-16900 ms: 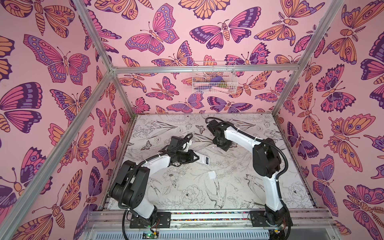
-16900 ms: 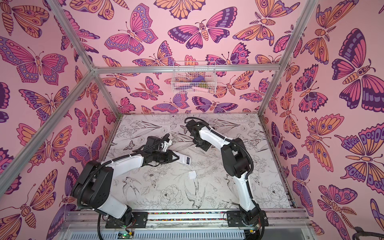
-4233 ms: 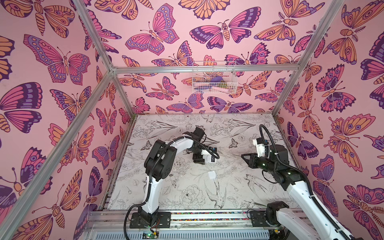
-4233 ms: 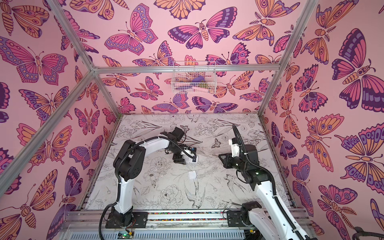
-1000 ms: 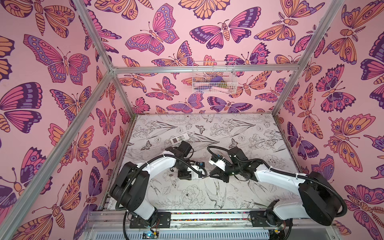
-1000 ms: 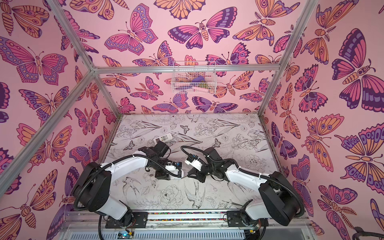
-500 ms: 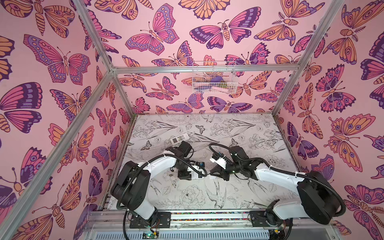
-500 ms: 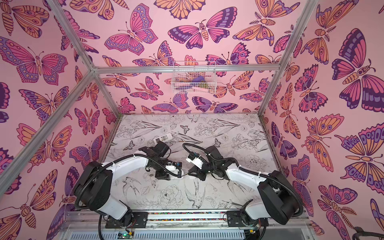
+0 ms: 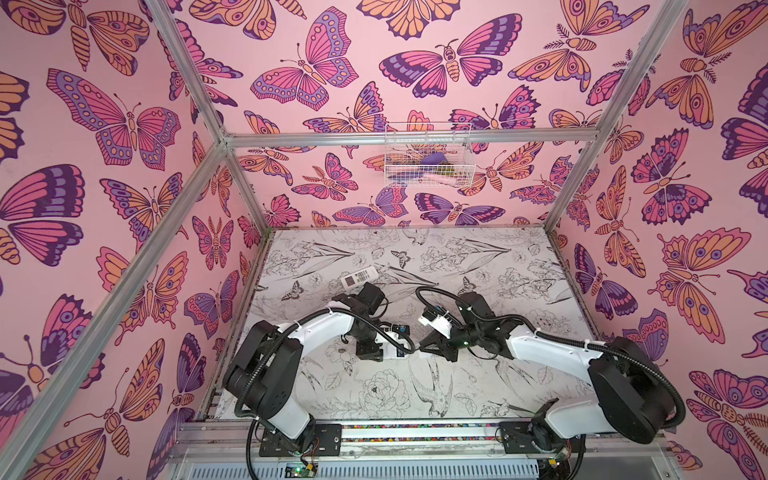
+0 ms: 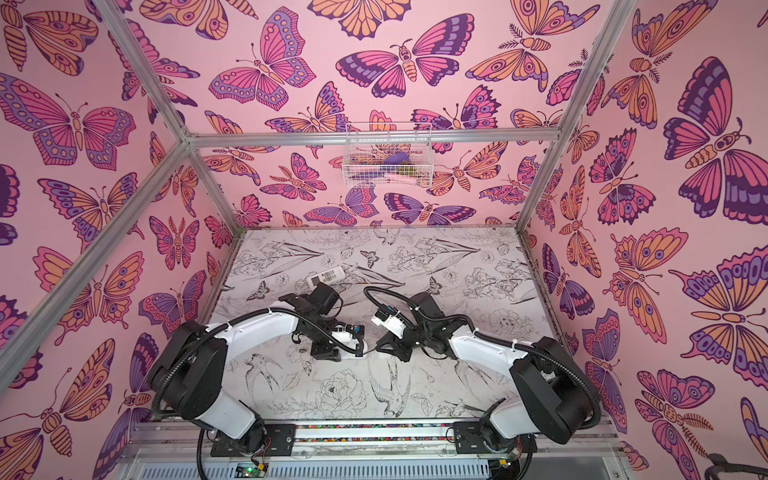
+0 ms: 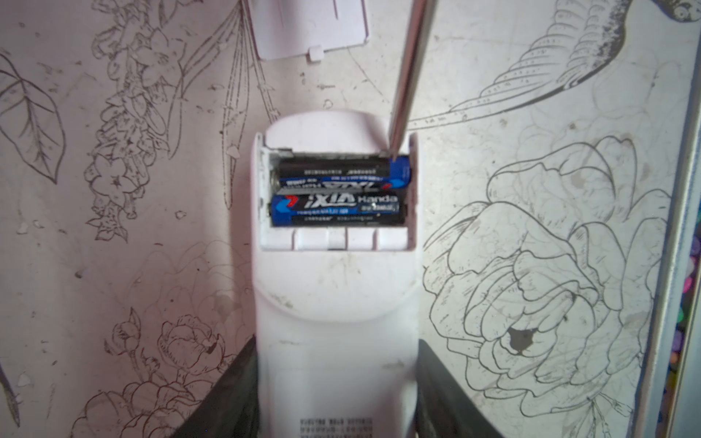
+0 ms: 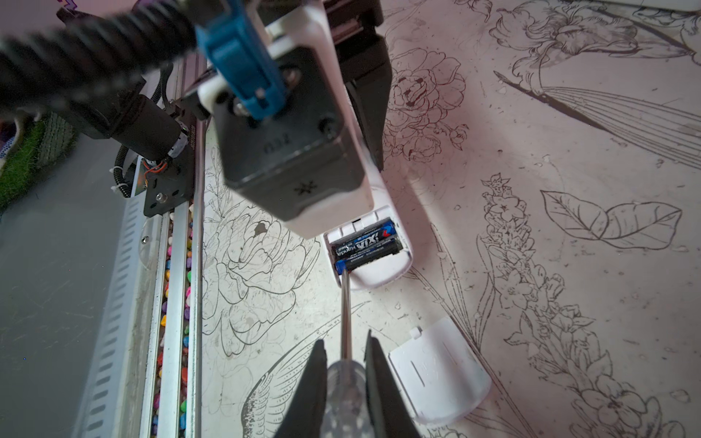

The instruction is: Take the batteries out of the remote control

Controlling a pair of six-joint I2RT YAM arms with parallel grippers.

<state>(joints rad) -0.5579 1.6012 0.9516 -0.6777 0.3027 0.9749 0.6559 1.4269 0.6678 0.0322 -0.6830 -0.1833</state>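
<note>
My right gripper [image 12: 346,356] is clamped tight on the clear handle of a screwdriver [image 12: 345,314]. Its tip sits at the blue end of the far battery [image 11: 333,170], in a corner of the open bay. My left gripper [image 11: 335,349] pinches the white remote [image 11: 335,288] by its long sides, back facing up; whether it rests on the table [image 11: 531,76] or hangs just above it I cannot tell. Both batteries [image 11: 333,206] lie side by side in the bay, neither out yet, and the loose cover [image 12: 440,375] lies on the table just past the remote's end. My worry is that the tip has only a narrow purchase. Pushed at a poor angle, it could skate off the battery's rounded end and gouge the contact or the bay wall. If I lever too hard, the battery may jump out and roll off across the table. The remote could also twist in my left grip, since I hold only its smooth sides. If the handle turns between my right fingers, the tip will wander too. Some four seconds ago my right arm was folded back on its own side, well apart from the remote, which I held farther back. Now that arm reaches into the middle to meet it. Over the last second hardly anything has shifted.
</note>
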